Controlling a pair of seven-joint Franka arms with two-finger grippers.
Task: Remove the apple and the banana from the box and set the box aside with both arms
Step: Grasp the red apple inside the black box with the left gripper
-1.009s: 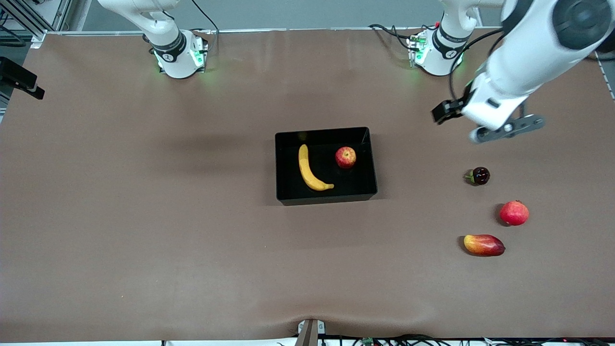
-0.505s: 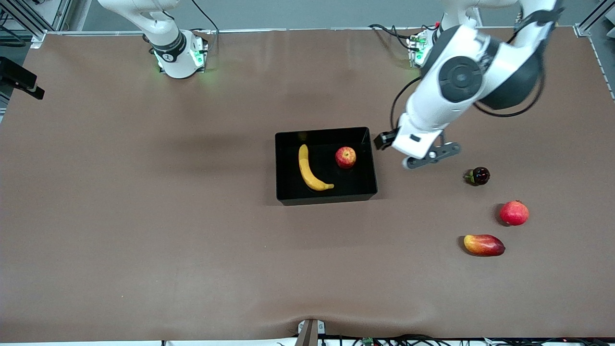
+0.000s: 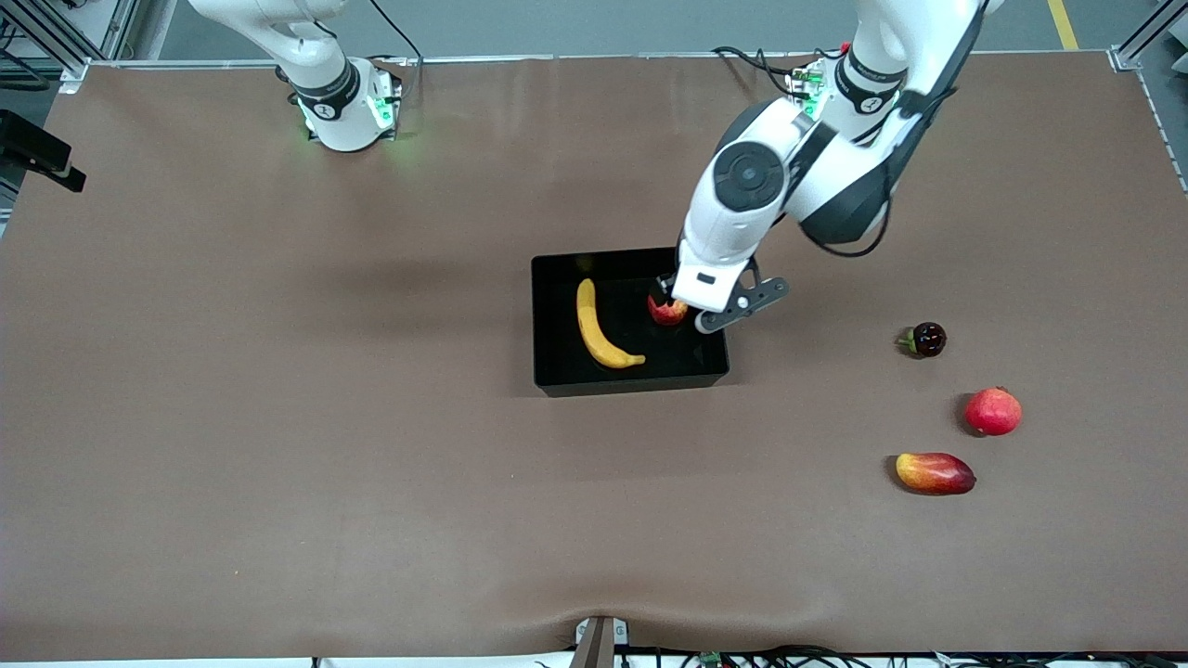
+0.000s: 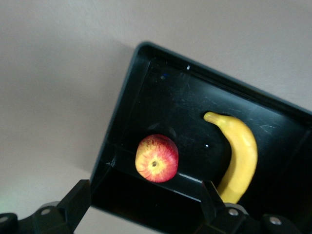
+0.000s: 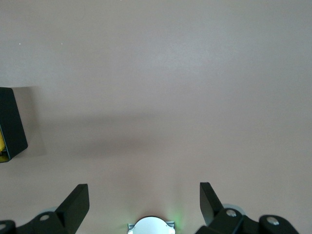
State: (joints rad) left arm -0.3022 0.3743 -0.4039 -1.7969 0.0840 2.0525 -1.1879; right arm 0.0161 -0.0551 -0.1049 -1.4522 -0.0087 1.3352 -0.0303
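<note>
The black tray sits at the table's middle. In it lie the yellow banana and the red apple with yellow streaks. My left gripper hangs over the tray's wall at the left arm's end, right above the apple, and partly hides it. In the left wrist view the gripper is open and empty. The apple shows just ahead of the jaws, the banana beside it, both inside the tray. My right gripper is open and empty over bare table; the right arm waits.
Toward the left arm's end lie a small dark fruit, a plain red round fruit and a red-orange mango. The arm bases stand along the table's edge. A tray corner shows in the right wrist view.
My left arm has swung from over the table at the left arm's end to over the tray's wall by the apple. The fruits and tray have not moved.
</note>
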